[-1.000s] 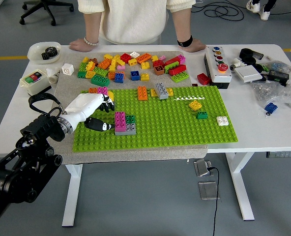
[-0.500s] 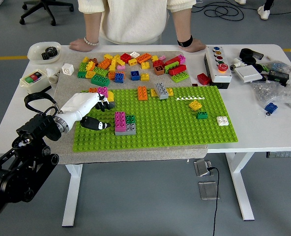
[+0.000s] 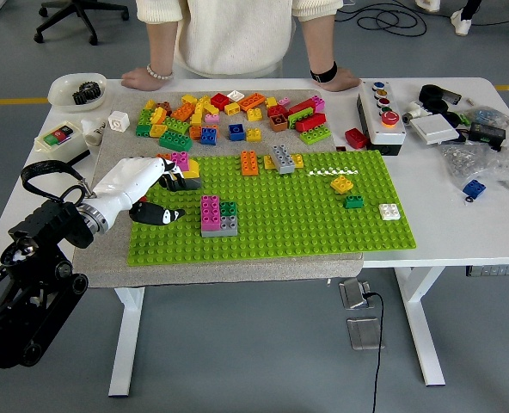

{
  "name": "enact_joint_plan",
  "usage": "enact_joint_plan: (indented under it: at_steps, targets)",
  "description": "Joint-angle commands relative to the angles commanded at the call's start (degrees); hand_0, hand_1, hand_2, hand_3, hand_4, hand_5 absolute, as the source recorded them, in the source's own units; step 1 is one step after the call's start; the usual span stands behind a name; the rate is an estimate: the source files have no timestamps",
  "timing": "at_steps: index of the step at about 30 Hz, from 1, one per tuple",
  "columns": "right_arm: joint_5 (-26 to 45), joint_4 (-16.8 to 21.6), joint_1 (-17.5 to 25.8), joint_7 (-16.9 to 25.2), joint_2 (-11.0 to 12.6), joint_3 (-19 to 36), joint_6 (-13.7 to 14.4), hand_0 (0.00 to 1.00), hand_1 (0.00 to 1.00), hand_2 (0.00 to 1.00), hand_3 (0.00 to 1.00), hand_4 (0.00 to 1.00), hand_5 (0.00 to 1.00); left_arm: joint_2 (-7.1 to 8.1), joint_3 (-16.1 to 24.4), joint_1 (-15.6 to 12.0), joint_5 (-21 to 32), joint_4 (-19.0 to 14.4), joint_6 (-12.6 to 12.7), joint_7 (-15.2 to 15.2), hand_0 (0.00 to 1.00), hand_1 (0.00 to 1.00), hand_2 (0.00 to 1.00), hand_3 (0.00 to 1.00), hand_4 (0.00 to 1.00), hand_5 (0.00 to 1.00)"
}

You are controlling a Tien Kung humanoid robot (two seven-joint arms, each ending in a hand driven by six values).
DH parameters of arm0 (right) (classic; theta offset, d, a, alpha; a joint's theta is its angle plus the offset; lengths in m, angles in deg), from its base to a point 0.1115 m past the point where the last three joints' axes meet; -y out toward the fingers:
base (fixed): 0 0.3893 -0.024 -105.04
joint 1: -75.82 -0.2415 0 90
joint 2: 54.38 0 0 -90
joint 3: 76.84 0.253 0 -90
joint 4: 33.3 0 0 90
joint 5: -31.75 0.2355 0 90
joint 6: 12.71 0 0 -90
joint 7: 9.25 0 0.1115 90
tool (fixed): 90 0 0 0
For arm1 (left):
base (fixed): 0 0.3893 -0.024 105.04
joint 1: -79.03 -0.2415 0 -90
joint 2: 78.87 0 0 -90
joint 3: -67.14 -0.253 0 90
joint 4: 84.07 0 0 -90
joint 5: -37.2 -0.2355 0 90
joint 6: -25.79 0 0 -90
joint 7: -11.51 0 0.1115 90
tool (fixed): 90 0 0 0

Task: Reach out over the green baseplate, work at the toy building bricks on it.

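The left hand (image 3: 147, 185) hovers over the left end of the green baseplate (image 3: 323, 219), which lies on a grey mat in the middle of the table (image 3: 461, 232). Its black fingers (image 3: 179, 180) are loosely spread and hold nothing; the thumb points right, low over the studs, and the fingertips sit just beside a small cluster of orange, pink and yellow bricks (image 3: 179, 161) at the plate's far-left corner. Whether a fingertip touches that cluster is hard to tell from this height. The right hand is out of view.

The step in hand looks like an approach to a brick, either that corner cluster or the pink-and-grey stack (image 3: 217, 215) just right of the thumb. To do it well, the hand should settle on one target and bring thumb and fingers to opposite sides of it. It should then pull straight up off the studs, since a sideways tug may drag the plate across the mat.

Loose bricks lie in a heap (image 3: 229, 116) beyond the plate's far edge, near a person's hands (image 3: 143, 79) resting on the table. A white bowl (image 3: 76, 89) at the far-left corner holds some small dark parts, and clear bags (image 3: 482, 159) at the right hold a few more pieces.
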State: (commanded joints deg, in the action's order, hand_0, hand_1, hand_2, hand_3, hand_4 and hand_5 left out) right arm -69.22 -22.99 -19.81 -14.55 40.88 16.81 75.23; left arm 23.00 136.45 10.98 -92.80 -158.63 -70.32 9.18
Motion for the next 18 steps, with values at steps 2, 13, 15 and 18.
enact_joint_plan:
  at_steps: [2, 13, 15, 18]
  targets:
    - [0.1, 0.0, 0.0, 0.0, 0.0, 0.0, 0.0, 0.75, 0.636, 0.679, 0.644, 0.867, 0.563, 0.05, 0.0, -1.0, 0.0, -1.4, -0.3, 0.1, 0.809, 0.643, 0.573, 0.539, 0.915, 0.269]
    - [0.1, 0.0, 0.1, 0.0, 0.1, 0.1, 0.0, 0.75, 0.637, 0.679, 0.644, 0.867, 0.563, -0.36, -2.0, -3.4, 0.0, -2.6, 0.4, -0.7, 0.998, 0.88, 0.829, 0.598, 0.998, 0.544]
    - [0.0, 0.0, 0.0, 0.0, 0.1, 0.1, 0.0, 0.75, 0.637, 0.679, 0.644, 0.867, 0.563, -0.55, -1.9, -3.4, 0.0, -2.5, 0.8, -0.9, 0.998, 0.88, 0.829, 0.598, 0.998, 0.544]
    - [0.0, 0.0, 0.0, 0.0, 0.1, 0.2, 0.0, 0.751, 0.637, 0.679, 0.644, 0.867, 0.563, -0.66, -1.9, -3.3, 0.0, -2.6, 1.0, -1.0, 0.998, 0.901, 0.854, 0.609, 0.998, 0.591]
